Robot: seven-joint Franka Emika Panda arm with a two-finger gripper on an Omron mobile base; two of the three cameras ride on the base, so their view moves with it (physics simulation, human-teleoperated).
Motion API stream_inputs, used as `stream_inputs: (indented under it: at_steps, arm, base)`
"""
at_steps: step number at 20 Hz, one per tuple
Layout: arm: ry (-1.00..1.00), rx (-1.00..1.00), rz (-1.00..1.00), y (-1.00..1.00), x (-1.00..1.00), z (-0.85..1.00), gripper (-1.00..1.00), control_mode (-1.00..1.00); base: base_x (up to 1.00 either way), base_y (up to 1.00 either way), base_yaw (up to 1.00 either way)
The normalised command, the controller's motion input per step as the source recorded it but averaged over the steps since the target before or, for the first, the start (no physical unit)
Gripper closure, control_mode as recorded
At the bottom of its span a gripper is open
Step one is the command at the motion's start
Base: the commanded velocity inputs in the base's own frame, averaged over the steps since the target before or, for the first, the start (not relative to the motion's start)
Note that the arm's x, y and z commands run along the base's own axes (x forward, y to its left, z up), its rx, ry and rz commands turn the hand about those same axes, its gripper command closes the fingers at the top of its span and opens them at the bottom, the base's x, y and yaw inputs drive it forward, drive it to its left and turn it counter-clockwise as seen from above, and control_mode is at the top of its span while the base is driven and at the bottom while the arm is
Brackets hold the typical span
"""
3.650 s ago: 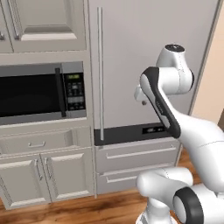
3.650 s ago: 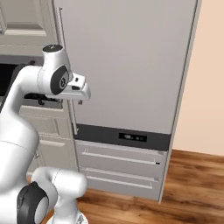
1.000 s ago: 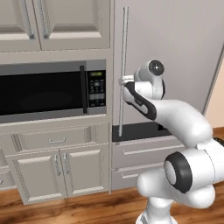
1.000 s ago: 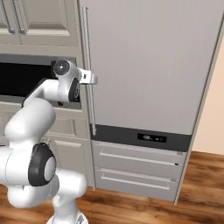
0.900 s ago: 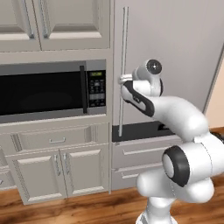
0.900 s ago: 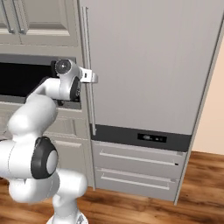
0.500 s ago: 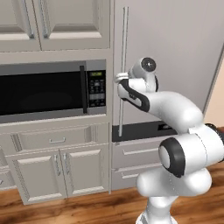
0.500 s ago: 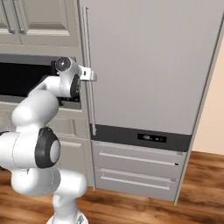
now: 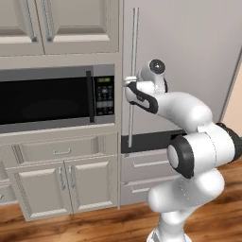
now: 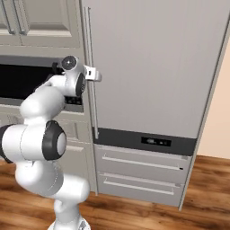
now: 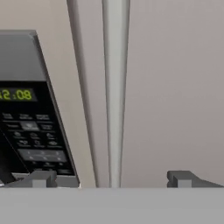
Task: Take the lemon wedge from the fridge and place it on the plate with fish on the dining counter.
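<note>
The fridge (image 9: 189,56) is a tall light-grey appliance with its door shut, also in the right base view (image 10: 152,67). Its long bar handle (image 9: 133,71) runs down the door's left edge. My gripper (image 9: 128,84) is at the handle at about mid height, open. In the hand view the handle (image 11: 116,87) runs upright in line with the gap between my two fingertips (image 11: 41,178), and the gripper (image 11: 113,178) holds nothing. The right base view puts the gripper (image 10: 96,74) right beside the handle (image 10: 90,67). The lemon wedge is hidden behind the shut door. The plate with fish and the dining counter are out of view.
A black built-in microwave (image 9: 47,97) sits just left of the fridge, its keypad (image 11: 30,140) close to my left finger. Beige cabinets (image 9: 61,23) are above and below it. Fridge drawers (image 10: 139,166) lie under a black band. Wood floor (image 10: 206,188) lies below.
Since 3.6 s ago the whole picture has shifted, so the base has driven. Over the last second the hand has crept left and slightly up to the fridge handle. The jaws have stayed open.
</note>
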Motion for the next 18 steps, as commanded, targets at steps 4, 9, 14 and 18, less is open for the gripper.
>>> stream_inputs:
  at_steps: [4,9,14,18]
  arm:
    - [0.00,0.00,0.00,-0.05,0.42,-0.11,-1.00,-1.00]
    - [0.00,0.00,0.00,0.00,0.47,-0.16,-1.00,-1.00]
    - [0.00,0.00,0.00,0.00,0.50,-0.13,-1.00,-1.00]
    - [0.00,0.00,0.00,0.00,0.42,-0.10,-1.00,-1.00]
  base:
    - [0.00,0.00,0.00]
    - [0.00,0.00,0.00]
    - [0.00,0.00,0.00]
    - [0.00,0.00,0.00]
